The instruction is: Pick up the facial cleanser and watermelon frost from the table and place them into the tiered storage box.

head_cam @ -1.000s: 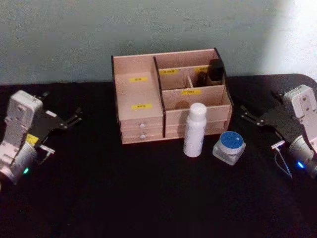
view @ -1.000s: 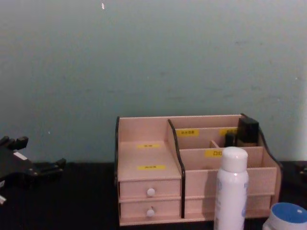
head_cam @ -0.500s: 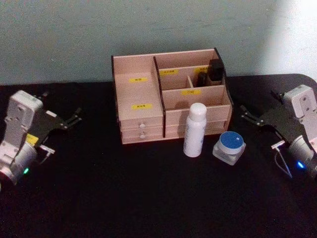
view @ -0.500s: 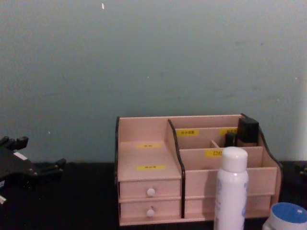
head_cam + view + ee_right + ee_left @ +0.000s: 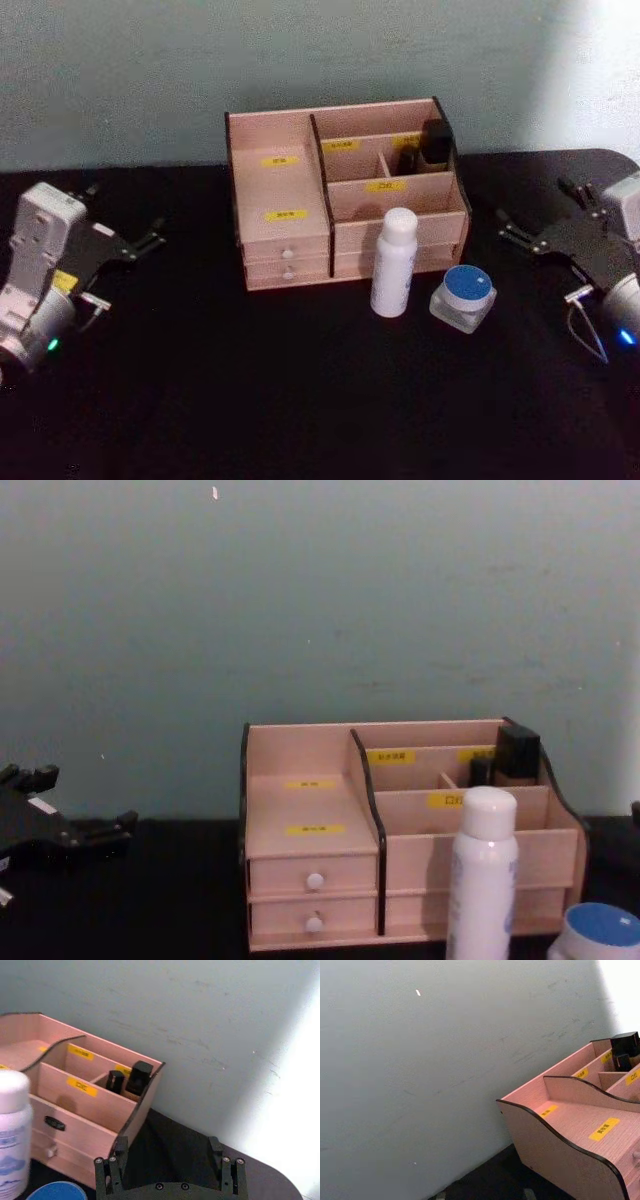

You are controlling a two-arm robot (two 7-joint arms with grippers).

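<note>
Head view has the tiered storage box point(image 5: 345, 200) sitting at the back of the black bench point(image 5: 250, 400), right up against the grey-green wall point(image 5: 150, 70). Just in front of its right half there's a white bottle point(image 5: 393, 262) standing upright, close to the drawer fronts; can't tell if it actually touches them. A squat jar with a blue lid point(image 5: 464, 297) sits just beside the bottle, on its right and a bit nearer the robot. Both are on the bench, not in the box.

Left gripper point(image 5: 125, 217) hovers off to the left, well apart from the box, jaws spread open with nothing in them. Chest view shows it too point(image 5: 72, 802), low over the bench with the jaws parted.

Right gripper point(image 5: 540, 210) is out on the right side, near the jar but clear of it. Right wrist view makes it obvious: the jaws point(image 5: 169, 1172) are wide open and empty, aimed toward the box's right end.

That same view shows two dark bottles point(image 5: 131, 1079) standing in the box's back right compartment. The tall left compartment over the two white-knobbed drawers point(image 5: 314, 900) looks bare.
</note>
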